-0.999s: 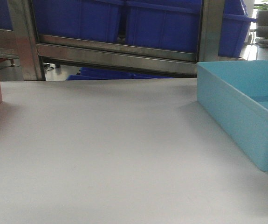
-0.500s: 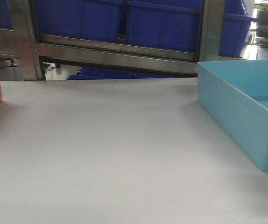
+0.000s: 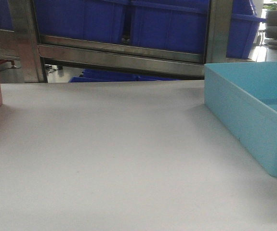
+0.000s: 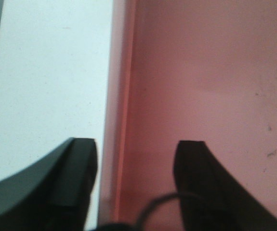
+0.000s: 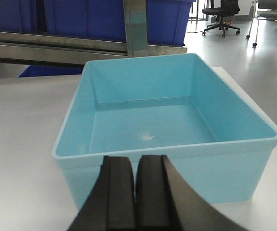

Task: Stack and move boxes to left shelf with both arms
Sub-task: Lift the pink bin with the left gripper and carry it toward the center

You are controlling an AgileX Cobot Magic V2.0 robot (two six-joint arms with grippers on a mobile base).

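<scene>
- My left end effector (image 4: 135, 185) was spread apart, straddling the pink box's (image 4: 210, 72) side wall, one finger outside over the worktop (image 4: 51, 72), one inside.
- My right end effector (image 5: 136, 190) was pressed together, empty, just short of the turquoise box (image 5: 201, 178), which sat well apart from the pink one.
- Both looked light, stiff and slick; I judged the rolled rim the best hold.

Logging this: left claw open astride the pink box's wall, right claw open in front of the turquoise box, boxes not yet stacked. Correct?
Not quite. The right claw is shut, not open: the right wrist view shows its fingers pressed together in front of the turquoise box. The rest holds: the left claw is open astride the wall of the pink box, boxes unstacked.
</scene>
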